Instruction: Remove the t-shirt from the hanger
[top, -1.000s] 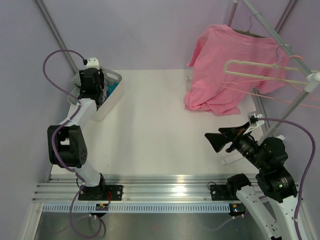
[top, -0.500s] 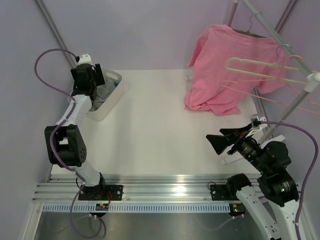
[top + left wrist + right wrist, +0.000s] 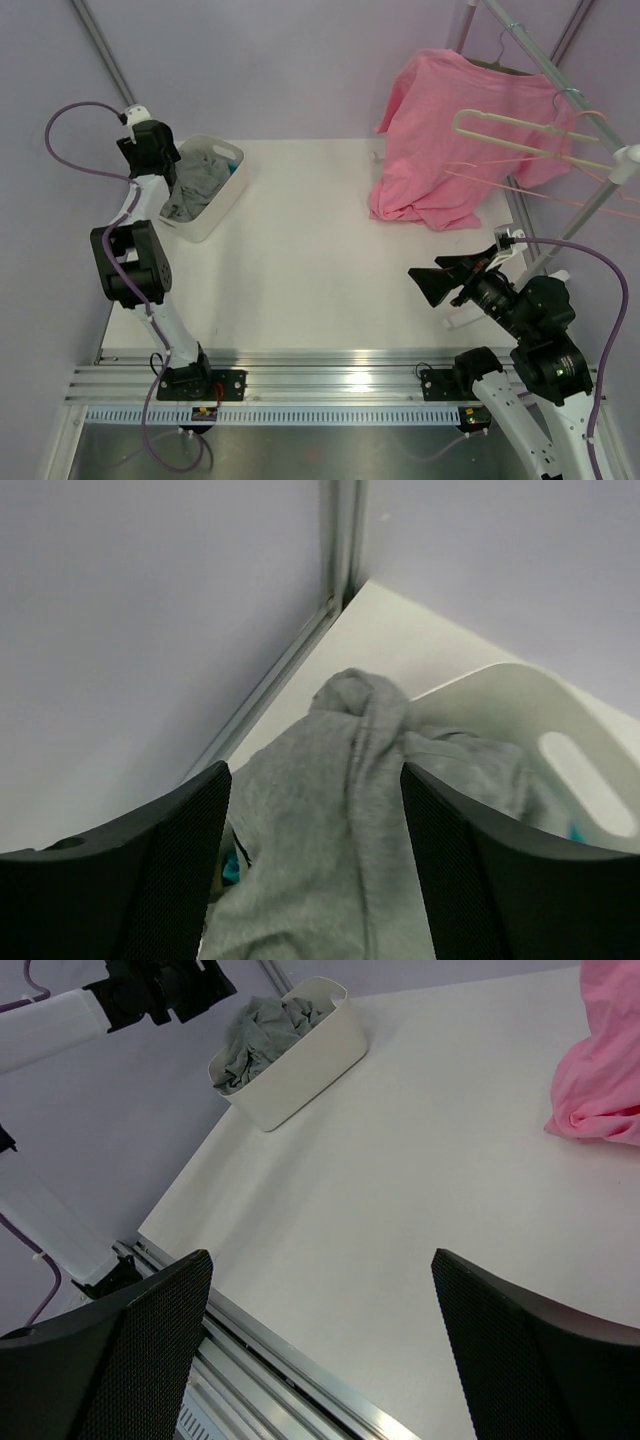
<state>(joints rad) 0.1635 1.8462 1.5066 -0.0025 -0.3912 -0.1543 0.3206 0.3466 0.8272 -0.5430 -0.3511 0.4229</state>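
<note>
- Seeing t-shirt (image 3: 195, 185) bunched inside white bin (image 3: 222, 215), far-left corner of tabletop (image 3: 320, 260).
- Left gripper (image 3: 315, 810) released, empty, hovering just above t-shirt.
- Right gripper (image 3: 320, 1290) spread wide, empty, near right edge, well apart from t-shirt.
- Hanger (image 3: 510, 120) hanging bare above right edge, beside pink shirt (image 3: 440, 140).

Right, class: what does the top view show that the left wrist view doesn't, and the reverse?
Only the top view: the bare hanger, the pink shirt and the open right pincer. Only the left wrist view: the left pincer open over the t-shirt. Both: the grey t-shirt lying in the white bin, and scraps of teal cloth by it.
</note>
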